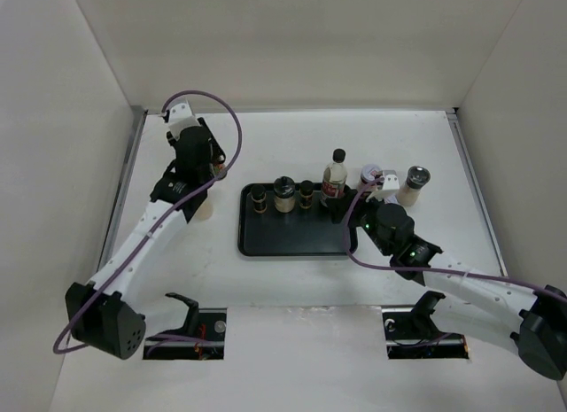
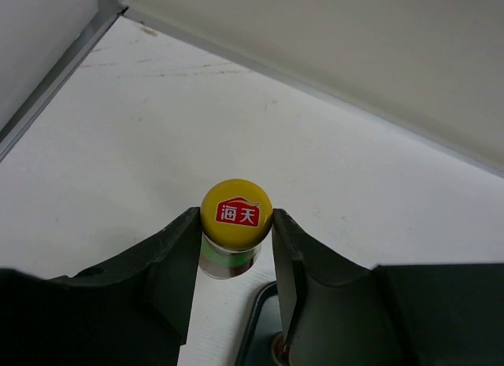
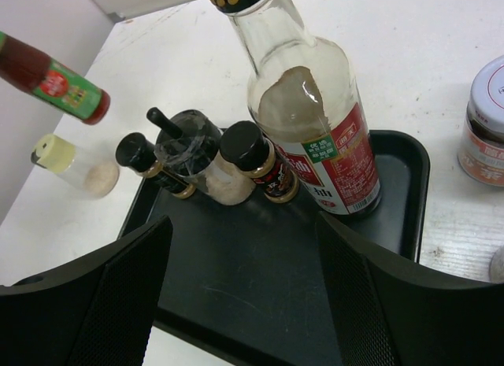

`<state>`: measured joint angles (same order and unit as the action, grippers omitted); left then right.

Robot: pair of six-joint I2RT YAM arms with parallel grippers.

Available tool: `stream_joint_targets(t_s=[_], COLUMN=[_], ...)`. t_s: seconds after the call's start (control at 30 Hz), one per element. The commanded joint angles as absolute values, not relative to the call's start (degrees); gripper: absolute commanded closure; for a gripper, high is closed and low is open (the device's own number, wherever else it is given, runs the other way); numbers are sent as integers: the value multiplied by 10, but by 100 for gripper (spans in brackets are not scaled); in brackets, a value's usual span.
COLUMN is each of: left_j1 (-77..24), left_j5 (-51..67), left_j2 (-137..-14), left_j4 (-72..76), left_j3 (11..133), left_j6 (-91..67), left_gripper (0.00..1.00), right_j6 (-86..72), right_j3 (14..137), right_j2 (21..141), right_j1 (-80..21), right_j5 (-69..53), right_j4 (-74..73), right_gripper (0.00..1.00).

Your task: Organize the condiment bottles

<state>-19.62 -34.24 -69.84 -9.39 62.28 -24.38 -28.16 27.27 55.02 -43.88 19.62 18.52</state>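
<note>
My left pincer [image 2: 235, 220] is clamped on the yellow-capped sauce bottle [image 2: 235, 211] — cap between its jaws, just left of the tray [image 1: 283, 239]. My right pincer [image 3: 242, 224] gapes empty over the tray — tall bottle [image 3: 307, 106] standing just ahead.

Clear glossy glass forms the tall bottle [image 3: 303, 90], its label [image 3: 331, 161] paper; the tray [image 3: 236, 279] is smooth, faintly scratched black plastic; the sauce bottle's [image 2: 228, 260] yellow cap [image 2: 236, 212] is glossy plastic; the table [image 2: 157, 130] is matt white.

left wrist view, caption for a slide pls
Left fingers shut on the yellow-capped bottle beside the tray
</note>
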Motion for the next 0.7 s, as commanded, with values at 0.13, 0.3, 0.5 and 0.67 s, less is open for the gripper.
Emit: stream_joint_targets(t_s=[0.13,0.3,0.5,0.67], left_j1=[-267,-350,-449,-524], left_j5=[-395,-433,-475,-504], left_j2=[-572,-524,-490,-484], left_j4=[-39,-78,-105,-101], left_j3=[635,593,528,490], left_j6=[-229,-221,-230,-263], left_gripper=[77,77,77,77], right_j6=[-287,-287,-287,-287], right_j3=[276,273,272,270], right_j2=[538,534,534,533], right_j1=[-436,-436,-433,-428], right_j5=[194,195,199,200], right_j4=[223,229,229,229], right_gripper=[23,23,23,22])
